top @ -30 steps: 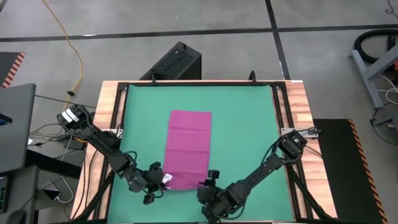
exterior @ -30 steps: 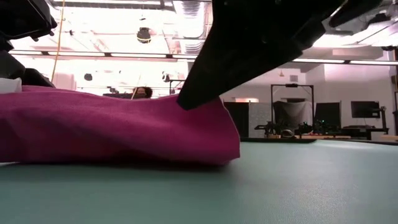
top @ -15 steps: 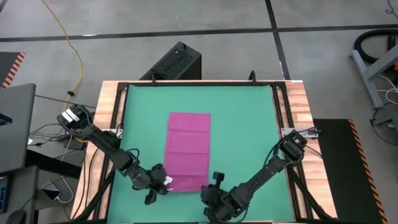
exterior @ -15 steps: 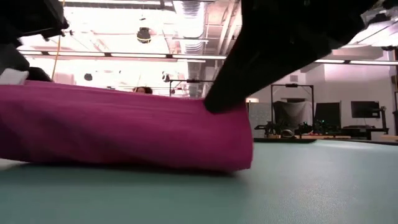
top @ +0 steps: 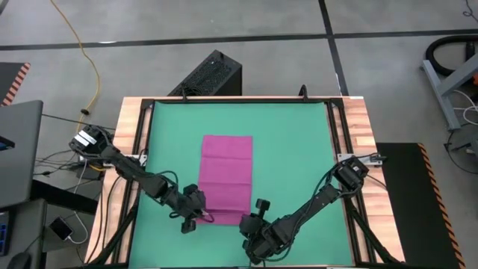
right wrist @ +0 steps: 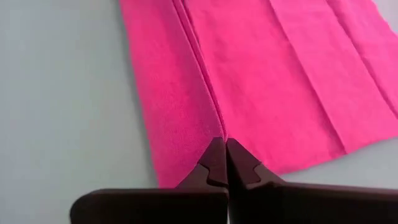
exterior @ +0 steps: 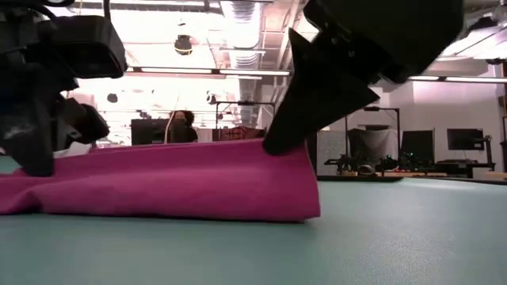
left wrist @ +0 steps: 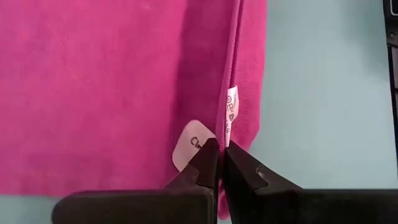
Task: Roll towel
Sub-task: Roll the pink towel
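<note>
A: Starting on the left side of the high view, what sits off the table?

B: A grey laptop (top: 16,153) lies at the far left edge, and a yellow cable (top: 84,54) snakes across the floor above it. A black box (top: 210,75) stands on the floor just behind the table's far edge.

A: And the left arm?

B: It reaches in from the table's left side. The left gripper (top: 196,214) is at the near left corner of the towel (top: 226,175). In the left wrist view its fingers (left wrist: 205,163) are pressed together on the folded edge of the cloth, right beside a small white label (left wrist: 231,111) sewn into that edge.

A: Where does the towel lie?

B: Flat on the green mat (top: 291,142), about midway across it and toward the near side, a long magenta rectangle with fold creases across it. In the low view its near edge is doubled over and lifted off the mat at both corners.

A: The right arm?

B: It comes in from the table's right side. The right gripper (top: 251,219) is at the near right corner, and the right wrist view shows its fingers (right wrist: 216,160) closed on the folded hem.

A: Anything beyond the table?

B: A person (exterior: 184,127) shows far back in the low view.
</note>
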You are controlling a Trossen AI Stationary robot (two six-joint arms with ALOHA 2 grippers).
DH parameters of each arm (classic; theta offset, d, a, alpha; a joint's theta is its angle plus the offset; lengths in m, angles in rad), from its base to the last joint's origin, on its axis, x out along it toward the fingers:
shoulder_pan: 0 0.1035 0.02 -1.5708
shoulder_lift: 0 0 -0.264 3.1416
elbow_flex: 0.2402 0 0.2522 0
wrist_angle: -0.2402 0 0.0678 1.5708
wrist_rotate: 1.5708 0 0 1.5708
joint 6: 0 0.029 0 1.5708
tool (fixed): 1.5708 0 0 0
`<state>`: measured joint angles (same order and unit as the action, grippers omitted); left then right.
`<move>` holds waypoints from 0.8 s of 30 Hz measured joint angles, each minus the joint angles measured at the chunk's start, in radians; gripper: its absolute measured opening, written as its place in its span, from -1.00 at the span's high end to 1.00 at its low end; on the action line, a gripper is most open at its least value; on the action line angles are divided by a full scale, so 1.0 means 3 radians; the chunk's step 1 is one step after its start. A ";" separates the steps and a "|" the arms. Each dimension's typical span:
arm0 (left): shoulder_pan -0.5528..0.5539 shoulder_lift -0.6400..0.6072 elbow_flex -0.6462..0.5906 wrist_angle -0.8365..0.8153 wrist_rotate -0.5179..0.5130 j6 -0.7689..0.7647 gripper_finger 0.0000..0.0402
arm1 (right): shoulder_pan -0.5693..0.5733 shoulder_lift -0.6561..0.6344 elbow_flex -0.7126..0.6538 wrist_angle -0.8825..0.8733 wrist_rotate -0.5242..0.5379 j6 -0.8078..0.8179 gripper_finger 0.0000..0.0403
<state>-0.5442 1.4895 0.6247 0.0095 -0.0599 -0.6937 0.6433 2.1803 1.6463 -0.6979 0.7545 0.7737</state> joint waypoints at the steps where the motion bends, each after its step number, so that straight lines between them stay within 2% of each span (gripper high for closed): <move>1: 0.0020 0.0000 0.0000 0.0010 0.0002 0.0031 1.00 | -0.0016 0.0000 0.0000 -0.0029 -0.0060 0.0028 0.99; 3: 0.0050 0.0000 0.0000 0.0022 0.0003 0.0087 1.00 | -0.0046 0.0000 0.0000 -0.0088 -0.0204 0.0081 0.99; 8: 0.0087 0.0000 0.0000 0.0005 0.0008 0.0149 1.00 | -0.0117 0.0000 0.0000 -0.0129 -0.0254 0.0108 0.99; 12: 0.0091 0.0000 0.0000 0.0012 0.0000 0.0242 1.00 | -0.0150 0.0000 -0.0005 -0.0160 -0.0446 0.0164 0.99; 20: 0.0092 0.0000 0.0000 0.0025 -0.0060 0.0302 1.00 | -0.0197 -0.0002 -0.0293 0.0143 -0.0651 0.0306 0.99; 24: 0.0090 -0.0034 0.0000 0.0002 -0.0083 0.0322 1.00 | -0.0192 -0.0005 -0.0369 0.0286 -0.0636 0.0288 0.99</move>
<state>-0.5171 1.4794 0.6247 0.0100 -0.0849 -0.5971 0.5858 2.1788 1.5356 -0.6122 0.5636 0.8600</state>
